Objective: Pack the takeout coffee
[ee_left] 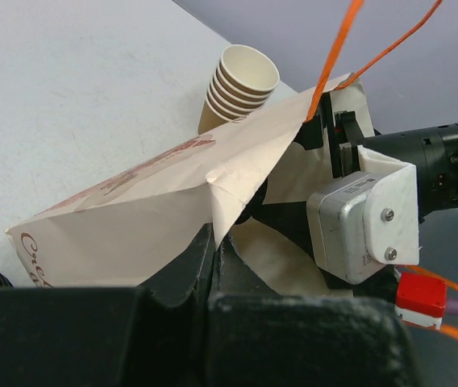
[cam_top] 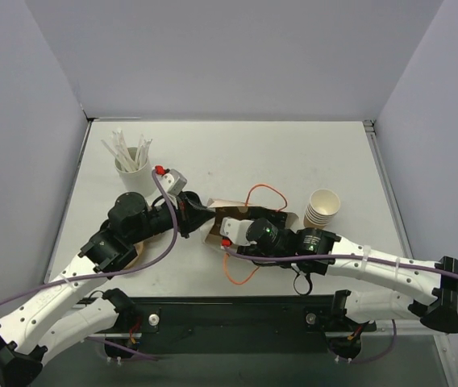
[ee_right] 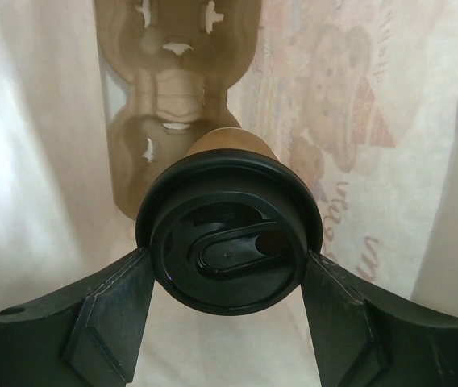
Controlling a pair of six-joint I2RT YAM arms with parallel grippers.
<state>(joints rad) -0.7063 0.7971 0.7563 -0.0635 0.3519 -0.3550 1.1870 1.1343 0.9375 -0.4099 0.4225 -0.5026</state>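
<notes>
The takeout coffee [ee_right: 229, 242] sat inside the bag, its base pointing deeper in and its black lid facing out. On the counter [cam_top: 237, 153], the printed paper bag [ee_left: 148, 193] appeared to stand upright. The left gripper [ee_left: 213, 242], closed tight, pinched a fold at the bag's mouth to hold it open. Further in lay a moulded pulp cup carrier [ee_right: 176, 105], its sockets just beyond the cup. The right gripper [ee_right: 229, 266] held the coffee, its jaws spread wide and pressed against opposite sides of the lid's rim. Because the hold was on the lid alone, a snag on the carrier's edge could probably pop it loose and spill. If the pinched fold slipped, the bag wall would likely sag onto the cup.
</notes>
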